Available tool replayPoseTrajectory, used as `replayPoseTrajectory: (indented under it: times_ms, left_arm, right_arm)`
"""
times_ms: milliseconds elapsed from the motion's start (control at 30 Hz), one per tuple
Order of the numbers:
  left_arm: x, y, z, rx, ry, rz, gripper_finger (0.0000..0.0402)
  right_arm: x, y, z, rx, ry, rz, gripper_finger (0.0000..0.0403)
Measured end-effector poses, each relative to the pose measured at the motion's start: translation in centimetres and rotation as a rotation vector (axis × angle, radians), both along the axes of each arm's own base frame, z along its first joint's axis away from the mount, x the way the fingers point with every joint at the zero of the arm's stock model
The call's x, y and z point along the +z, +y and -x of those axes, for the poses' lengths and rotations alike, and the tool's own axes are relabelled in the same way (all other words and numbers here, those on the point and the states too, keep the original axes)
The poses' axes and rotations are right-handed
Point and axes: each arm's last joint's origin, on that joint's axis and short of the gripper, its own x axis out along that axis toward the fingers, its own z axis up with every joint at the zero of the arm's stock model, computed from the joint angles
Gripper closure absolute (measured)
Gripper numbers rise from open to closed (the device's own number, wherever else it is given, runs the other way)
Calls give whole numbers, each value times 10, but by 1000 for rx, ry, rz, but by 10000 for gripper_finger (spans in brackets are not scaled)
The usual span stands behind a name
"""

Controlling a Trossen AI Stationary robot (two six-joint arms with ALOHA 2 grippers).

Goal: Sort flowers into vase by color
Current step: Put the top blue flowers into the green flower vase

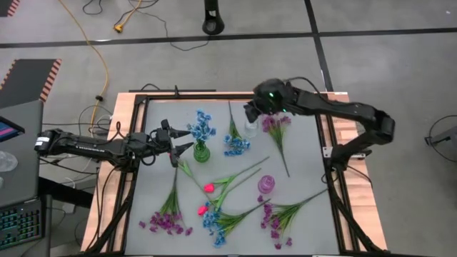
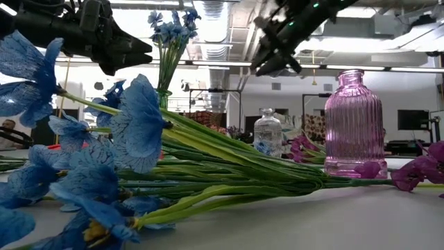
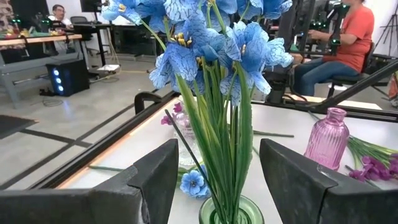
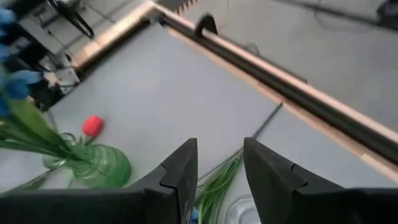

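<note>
A green vase (image 1: 201,152) at the table's middle left holds a bunch of blue flowers (image 1: 202,127) upright by their stems (image 3: 224,137). My left gripper (image 1: 187,140) stands open and level just left of that vase, touching nothing. My right gripper (image 1: 250,113) hovers open above a clear vase (image 1: 251,128) at the far middle, with nothing between its fingers (image 4: 186,171). More flowers lie flat on the table: a purple sprig (image 1: 275,126), a blue sprig (image 1: 236,145), pink-red buds (image 1: 208,187), and purple (image 1: 168,222) and blue (image 1: 213,221) clusters near the front edge.
A pink ribbed vase (image 1: 265,184) stands right of the middle, also in the low view (image 2: 354,125). A black frame rail (image 4: 292,84) on a wooden border (image 1: 121,143) runs round the grey table. A seated person (image 3: 339,43) shows in the room beyond.
</note>
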Motion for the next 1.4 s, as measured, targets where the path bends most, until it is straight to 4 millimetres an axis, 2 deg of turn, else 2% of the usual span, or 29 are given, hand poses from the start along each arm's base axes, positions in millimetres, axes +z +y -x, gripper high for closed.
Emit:
replayPoseTrajectory:
  times_ms: [233, 400, 667, 933, 1233, 1400]
  left_arm:
    - [0, 0, 0, 1, 0, 0, 189]
    - [0, 0, 0, 1, 0, 0, 189]
    - [0, 0, 0, 2, 0, 0, 189]
    - [0, 0, 0, 2, 1, 0, 189]
    - [-1, 0, 0, 2, 6, 0, 189]
    - [-1, 0, 0, 2, 6, 0, 189]
  right_arm:
    - [-13, -45, -30, 0, 105, -133, 246]
    - [-30, -65, -53, 11, 182, -212, 246]
    - [-63, -79, -83, 12, 320, -291, 246]
    - [-100, -90, -103, 15, 406, -352, 246]
    - [-130, -93, -112, 35, 468, -426, 246]
    - [-132, -91, -112, 39, 474, -427, 246]
